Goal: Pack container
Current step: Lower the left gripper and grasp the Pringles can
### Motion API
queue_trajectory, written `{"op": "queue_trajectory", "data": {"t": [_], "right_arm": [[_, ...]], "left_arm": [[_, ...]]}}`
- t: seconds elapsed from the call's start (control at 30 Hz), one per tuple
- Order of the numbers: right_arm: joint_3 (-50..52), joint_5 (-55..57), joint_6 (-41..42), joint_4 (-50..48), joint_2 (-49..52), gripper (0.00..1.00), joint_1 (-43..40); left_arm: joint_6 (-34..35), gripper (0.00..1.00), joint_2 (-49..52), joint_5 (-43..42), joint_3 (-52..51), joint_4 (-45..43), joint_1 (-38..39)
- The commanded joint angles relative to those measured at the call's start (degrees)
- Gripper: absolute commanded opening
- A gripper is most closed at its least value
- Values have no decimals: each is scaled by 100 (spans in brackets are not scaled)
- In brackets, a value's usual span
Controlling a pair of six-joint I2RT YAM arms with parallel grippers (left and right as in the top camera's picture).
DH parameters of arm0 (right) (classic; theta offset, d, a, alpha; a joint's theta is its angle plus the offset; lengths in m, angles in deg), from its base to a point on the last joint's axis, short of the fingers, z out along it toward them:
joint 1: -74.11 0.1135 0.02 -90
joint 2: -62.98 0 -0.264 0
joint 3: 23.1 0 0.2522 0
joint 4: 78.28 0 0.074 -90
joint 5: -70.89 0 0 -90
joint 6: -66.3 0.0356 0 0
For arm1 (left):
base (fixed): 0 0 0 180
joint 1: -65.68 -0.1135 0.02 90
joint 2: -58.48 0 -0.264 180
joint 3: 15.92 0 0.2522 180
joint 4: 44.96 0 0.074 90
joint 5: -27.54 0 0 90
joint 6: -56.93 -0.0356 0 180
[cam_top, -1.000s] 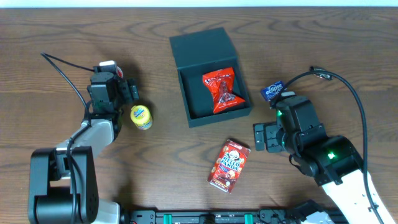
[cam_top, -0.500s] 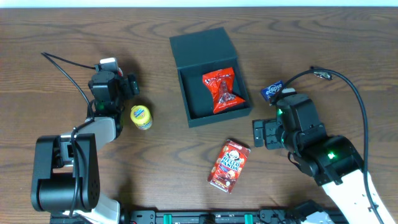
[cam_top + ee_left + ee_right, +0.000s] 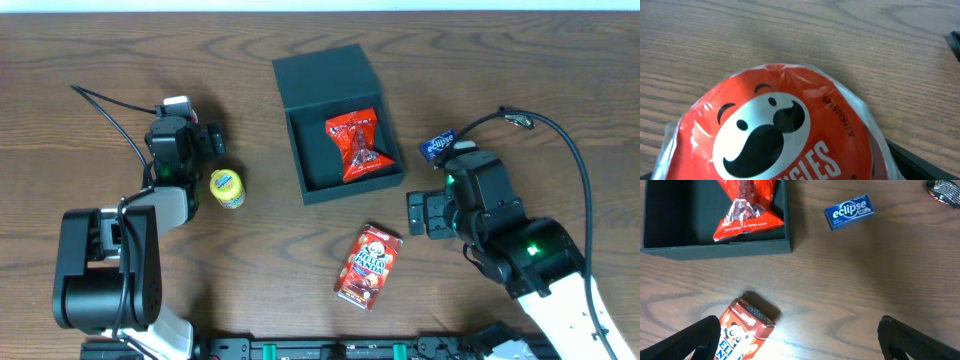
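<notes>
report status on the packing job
Right gripper open, empty. Left gripper at Pringles can, not gripping it. Container open, red snack bag inside; Hello Panda box, eclipse gum outside. Nothing blocking.

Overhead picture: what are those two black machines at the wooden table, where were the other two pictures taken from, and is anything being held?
They are two robot arms, each ending in a two-finger gripper. The overhead picture comes from a fixed camera above the table; the other two come from small cameras on the arms' wrists. On the table sits an open dark container with a red snack bag inside. Outside it lie a Hello Panda box, a blue eclipse pack and a Pringles can. The right gripper is open and empty, above bare table near the Hello Panda box. The left gripper is right by the Pringles can, whose lid fills its wrist view; it is open and not gripping the can.
</notes>
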Motion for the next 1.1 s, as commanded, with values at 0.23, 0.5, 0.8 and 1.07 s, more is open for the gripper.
{"op": "queue_trajectory", "data": {"t": [0.23, 0.5, 0.8, 1.07], "right_arm": [[0, 138, 52, -37, -7, 99, 55], [0, 155, 50, -37, -7, 99, 55], [0, 155, 50, -35, -7, 99, 55], [0, 157, 50, -35, -7, 99, 55]], "left_arm": [[-52, 95, 216, 61, 87, -181, -24], [-52, 91, 216, 61, 87, -247, -24], [-55, 82, 216, 63, 87, -269, -24], [-55, 77, 216, 63, 87, -264, -24]]}}
